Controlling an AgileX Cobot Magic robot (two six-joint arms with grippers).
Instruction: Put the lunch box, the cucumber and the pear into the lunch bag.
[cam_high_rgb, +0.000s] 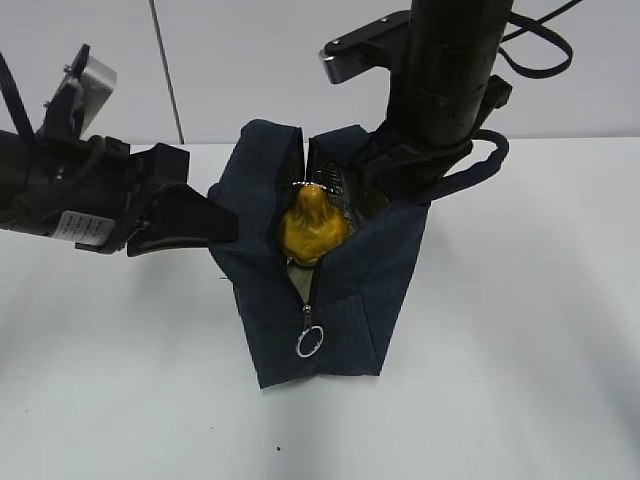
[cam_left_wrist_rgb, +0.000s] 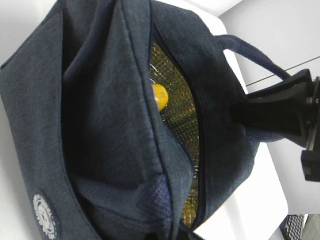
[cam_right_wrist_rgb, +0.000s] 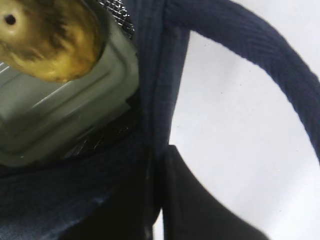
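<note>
The navy lunch bag (cam_high_rgb: 340, 310) stands open in the middle of the table. The yellow-orange pear (cam_high_rgb: 313, 228) sits in its opening, on the pale green lid of the lunch box (cam_right_wrist_rgb: 65, 125). The pear also shows in the right wrist view (cam_right_wrist_rgb: 45, 40) and the left wrist view (cam_left_wrist_rgb: 160, 95). The cucumber is hidden. My left gripper (cam_high_rgb: 225, 225) is shut on the bag's left side by a padded handle (cam_left_wrist_rgb: 150, 200); its fingers are hidden in the left wrist view. My right gripper (cam_right_wrist_rgb: 160, 210) is shut on the bag's right rim, one black finger (cam_right_wrist_rgb: 210, 210) outside the wall.
The zipper's metal ring pull (cam_high_rgb: 309, 342) hangs at the bag's near end. The other loop handle (cam_right_wrist_rgb: 260, 45) arches over the white table (cam_high_rgb: 520, 380) behind the right gripper. Silver foil lining (cam_left_wrist_rgb: 180, 115) shows inside the opening.
</note>
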